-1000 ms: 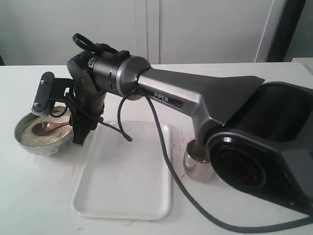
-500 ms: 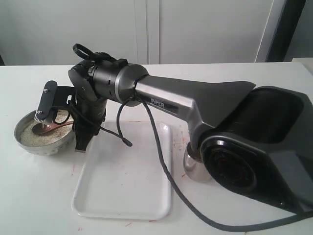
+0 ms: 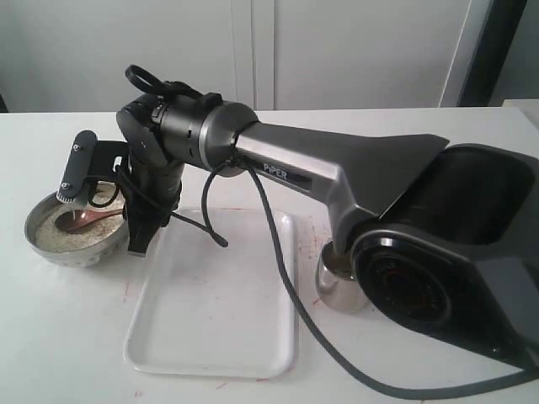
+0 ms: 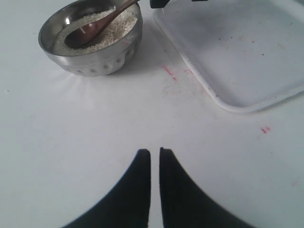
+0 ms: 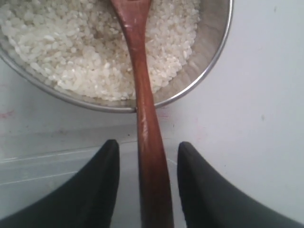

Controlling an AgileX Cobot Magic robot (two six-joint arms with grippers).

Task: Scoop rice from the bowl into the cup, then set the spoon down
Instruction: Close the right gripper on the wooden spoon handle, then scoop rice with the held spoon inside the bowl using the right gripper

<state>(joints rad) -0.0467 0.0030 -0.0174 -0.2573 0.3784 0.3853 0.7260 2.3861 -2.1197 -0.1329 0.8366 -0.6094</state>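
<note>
Bowl (image 3: 72, 252) sits toward left edge of bench (image 3: 67, 353), rice (image 5: 71, 47) inside. Spoon (image 5: 142, 85) lies w/ scoop end on the grains, handle leaning out over the rim toward the tray (image 3: 210, 320) mid-bench. R claw (image 5: 148, 142) reaches across, spread either side of the handle w/ gaps showing both sides, so no grip yet. L claw (image 4: 155, 154) is pinched nearly together w/ nothing in it, over bare bench, bowl & tray ahead of it. Cup (image 3: 337, 295) is well apart from bowl, toward right edge past the tray, partly hidden behind R arm base.

Step, my read: closing on handle. Scoop not begun.

Risks:
- Handle is slim & only propped on rim. An uneven squeeze cd lever it, flick grains out or nudge bowl.
- Grip lands back on the handle, so spoon may swivel once loaded.
- Long carry over tray to a narrow cup mouth. Any tilt = spill.
- Cup sits tight by arm base, awkward reach.
</note>
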